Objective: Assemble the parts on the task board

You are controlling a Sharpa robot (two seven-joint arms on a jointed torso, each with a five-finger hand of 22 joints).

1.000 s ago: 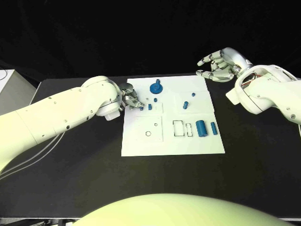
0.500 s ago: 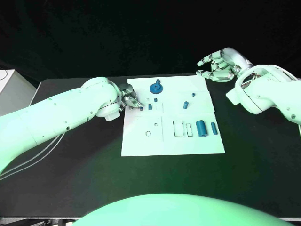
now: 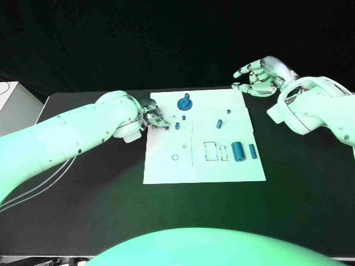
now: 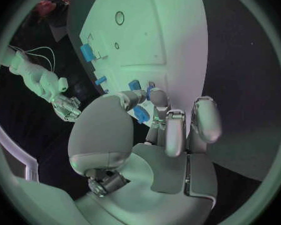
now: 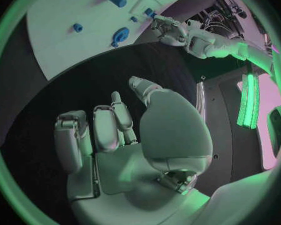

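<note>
The task board (image 3: 203,166) is laid flat at the middle of the tabletop (image 3: 90,199), within reach of both arms. At its ten o'clock edge a small blue peg (image 4: 141,114) is pinched by the left hand (image 3: 155,116), apparently for seating. The right hand (image 3: 259,76) is kept off the board at two o'clock, fingers loosely spread, nothing grasped. Eight blue parts are counted in the head view; the large cylinder (image 3: 237,150) lies at four o'clock.
</note>
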